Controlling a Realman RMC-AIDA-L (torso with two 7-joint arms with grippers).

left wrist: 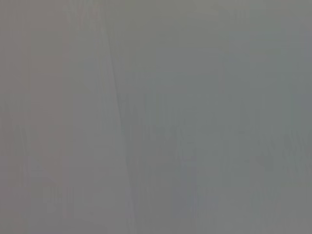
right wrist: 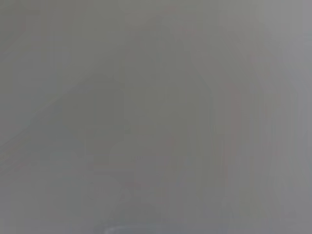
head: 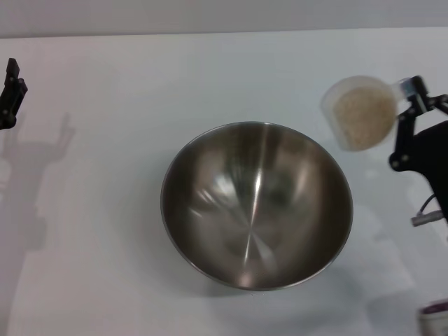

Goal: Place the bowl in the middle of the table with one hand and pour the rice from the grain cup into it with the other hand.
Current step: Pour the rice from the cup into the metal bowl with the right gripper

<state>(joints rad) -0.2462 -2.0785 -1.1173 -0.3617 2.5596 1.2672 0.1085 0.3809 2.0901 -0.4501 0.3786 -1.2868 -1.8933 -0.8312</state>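
Centre frame in the head view, the stainless-steel bowl (head: 257, 205) sits on the white table (head: 105, 280), holding nothing. Upper right, the right gripper (head: 408, 98) clamps the grain cup (head: 362, 112) by its handle, lifted beside the bowl's far right edge, with rice (head: 362, 117) inside. At the left edge, the left gripper (head: 11, 91) hangs apart; it is open. Both wrist views show only grey.

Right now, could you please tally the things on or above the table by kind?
Steel bowl: 1
Grain cup of rice, held by the right gripper: 1
Grippers, counting the left gripper at the table's edge: 2
Total: 4
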